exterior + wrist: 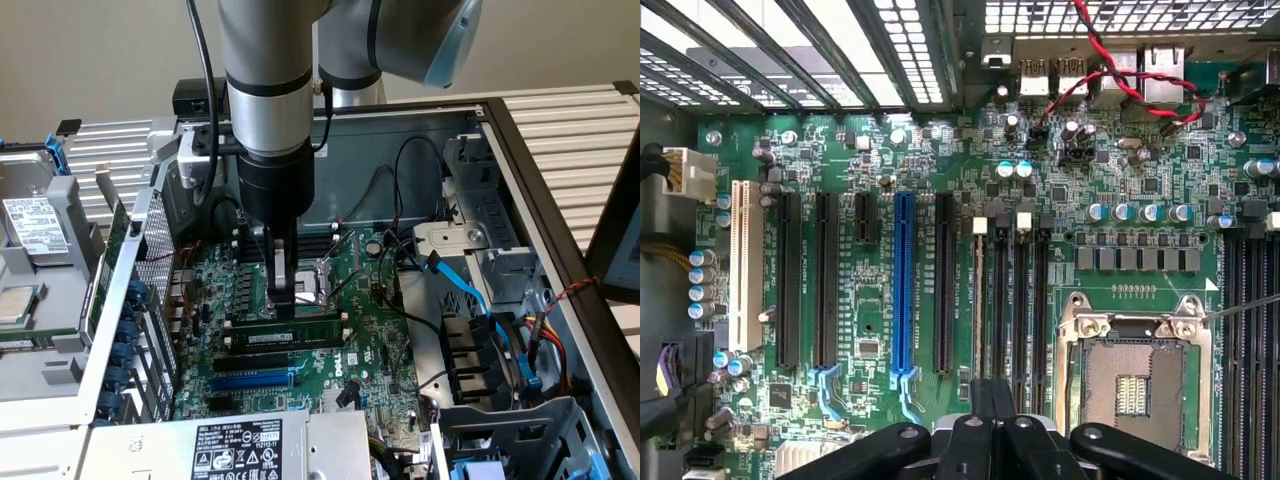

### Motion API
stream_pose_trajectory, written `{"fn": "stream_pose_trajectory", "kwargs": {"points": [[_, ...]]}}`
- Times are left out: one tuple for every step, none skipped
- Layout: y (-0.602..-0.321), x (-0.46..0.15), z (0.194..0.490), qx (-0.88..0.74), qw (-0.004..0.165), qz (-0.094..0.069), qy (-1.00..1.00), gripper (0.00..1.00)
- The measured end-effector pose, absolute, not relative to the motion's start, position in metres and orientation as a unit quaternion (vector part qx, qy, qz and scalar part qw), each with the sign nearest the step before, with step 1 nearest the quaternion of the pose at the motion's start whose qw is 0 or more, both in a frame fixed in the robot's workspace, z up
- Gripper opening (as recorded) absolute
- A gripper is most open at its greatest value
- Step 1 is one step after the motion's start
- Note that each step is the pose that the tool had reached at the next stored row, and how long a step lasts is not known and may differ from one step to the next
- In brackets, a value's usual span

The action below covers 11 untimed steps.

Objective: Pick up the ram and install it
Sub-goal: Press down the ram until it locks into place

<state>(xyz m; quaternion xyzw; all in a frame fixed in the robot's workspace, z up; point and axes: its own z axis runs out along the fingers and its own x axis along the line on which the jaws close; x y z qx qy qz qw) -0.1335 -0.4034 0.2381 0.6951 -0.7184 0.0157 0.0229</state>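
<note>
Above the motherboard (370, 340), the pincer (285, 305) hovers just over the seated ram (290, 332) — wrist view adds the blue slot (903, 285).

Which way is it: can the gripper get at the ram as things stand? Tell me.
Probably yes. The gripper is already down just over the ram, which stands edge-up among the motherboard slots, and nothing sits between them.
</note>
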Motion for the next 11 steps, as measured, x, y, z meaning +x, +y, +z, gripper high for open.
{"fn": "stream_pose_trajectory", "kwargs": {"points": [[-0.4039,-0.1335,0.2377,0.695,0.023,0.016,-0.718,0.1],[-0.4045,-0.1335,0.2374,0.695,0.023,0.016,-0.718,0.1],[-0.4051,-0.1334,0.2371,0.695,0.023,0.016,-0.718,0.1],[-0.4054,-0.1334,0.2366,0.695,0.023,0.016,-0.718,0.1],[-0.4056,-0.1334,0.2363,0.695,0.023,0.016,-0.718,0.1],[-0.4058,-0.1334,0.236,0.695,0.023,0.016,-0.718,0.1],[-0.4059,-0.1334,0.2357,0.695,0.023,0.016,-0.718,0.1],[-0.4059,-0.1334,0.2353,0.696,0.023,0.016,-0.718,0.1],[-0.4059,-0.1335,0.2352,0.696,0.023,0.016,-0.717,0.1],[-0.406,-0.1333,0.2349,0.697,0.023,0.016,-0.717,0.1],[-0.4059,-0.1329,0.2347,0.697,0.023,0.016,-0.716,0.1]]}}
